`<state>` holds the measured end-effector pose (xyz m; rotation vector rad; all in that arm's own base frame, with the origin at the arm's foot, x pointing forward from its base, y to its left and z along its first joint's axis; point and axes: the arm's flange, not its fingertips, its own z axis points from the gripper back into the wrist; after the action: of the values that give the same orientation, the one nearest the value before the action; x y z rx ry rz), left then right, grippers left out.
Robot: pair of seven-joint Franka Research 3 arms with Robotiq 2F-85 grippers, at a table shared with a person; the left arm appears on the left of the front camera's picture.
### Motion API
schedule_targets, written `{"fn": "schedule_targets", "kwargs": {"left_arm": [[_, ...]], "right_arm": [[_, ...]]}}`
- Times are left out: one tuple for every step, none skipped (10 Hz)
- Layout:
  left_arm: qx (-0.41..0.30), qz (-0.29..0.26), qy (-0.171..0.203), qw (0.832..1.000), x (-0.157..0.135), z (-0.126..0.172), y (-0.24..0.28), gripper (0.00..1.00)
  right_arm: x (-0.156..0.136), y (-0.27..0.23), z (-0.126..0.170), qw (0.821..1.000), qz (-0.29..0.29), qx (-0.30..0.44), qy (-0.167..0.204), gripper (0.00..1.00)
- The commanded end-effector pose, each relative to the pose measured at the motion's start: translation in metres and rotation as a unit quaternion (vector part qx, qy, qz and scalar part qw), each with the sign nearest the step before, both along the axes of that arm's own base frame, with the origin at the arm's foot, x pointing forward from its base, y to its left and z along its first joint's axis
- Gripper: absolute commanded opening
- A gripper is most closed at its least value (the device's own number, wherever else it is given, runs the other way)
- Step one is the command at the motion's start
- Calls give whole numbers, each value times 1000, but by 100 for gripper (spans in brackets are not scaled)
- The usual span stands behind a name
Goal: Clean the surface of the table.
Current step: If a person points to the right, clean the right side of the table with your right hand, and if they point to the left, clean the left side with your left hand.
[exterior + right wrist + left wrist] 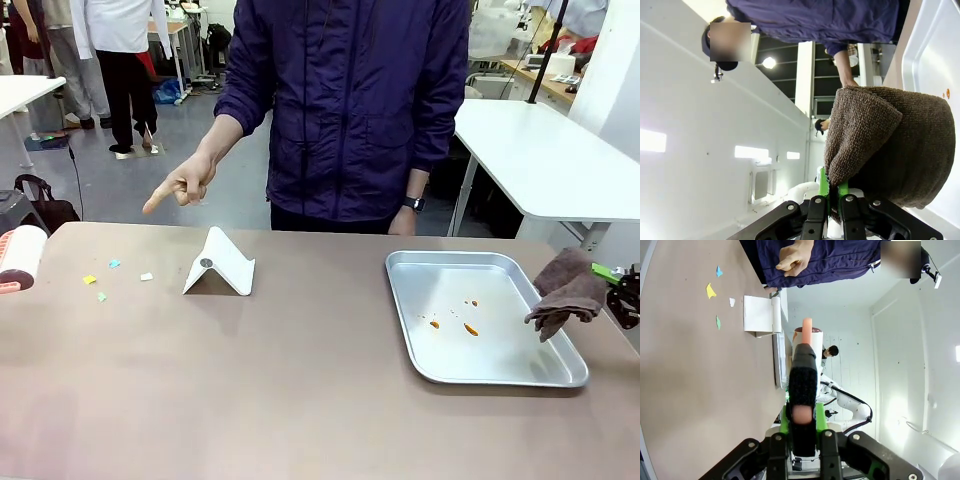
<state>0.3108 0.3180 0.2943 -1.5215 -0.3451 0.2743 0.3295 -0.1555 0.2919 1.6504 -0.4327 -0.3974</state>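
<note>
- Front view: across the whole foreground, the table (250,400), matte taupe, cut off at left, right and bottom.
- At the left edge, a roller (20,258), white with a pink end, half out of frame; holder cut off.
- Beside it on the table, small paper scraps (90,279) in yellow, blue, white and green; just right of them, a white stand (220,268).
- Above the far edge, a person's hand (180,186), forefinger pointing down toward the scraps.
- At right, on the table, a tray (440,285) with orange specks (470,329); over its right rim, a brown cloth (565,292) pinched in the right gripper (610,285), itself mostly cut off by the frame.
- Left wrist view, rolled sideways: left gripper (802,422) clamped tight on the roller's black handle (803,375); roll largely hidden behind it, pink tip (807,327) clear.
- At picture left, the table (695,390) with scraps (710,290) and stand (760,315); of the tray, just a thin edge (776,360).
- Right wrist view: right gripper (830,200) closed on the cloth (890,145), fingertips buried in fabric; much beyond hidden; a tray corner (935,45) at upper right.
</note>
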Motion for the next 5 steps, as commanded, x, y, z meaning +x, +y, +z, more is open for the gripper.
{"fn": "schedule_targets", "kwargs": {"left_arm": [[-1, -5, 4, 1000, -2, 3, 1, 0], [-1, -5, 4, 1000, -2, 3, 1, 0], [-1, -5, 4, 1000, -2, 3, 1, 0], [-1, -5, 4, 1000, -2, 3, 1, 0], [-1, -5, 4, 1000, -2, 3, 1, 0]], "right_arm": [[1, 1, 7, 1000, 7, -5, 6, 0], [1, 1, 7, 1000, 7, -5, 6, 0], [1, 1, 7, 1000, 7, -5, 6, 0], [1, 1, 7, 1000, 7, -5, 6, 0], [1, 1, 7, 1000, 7, -5, 6, 0]]}}
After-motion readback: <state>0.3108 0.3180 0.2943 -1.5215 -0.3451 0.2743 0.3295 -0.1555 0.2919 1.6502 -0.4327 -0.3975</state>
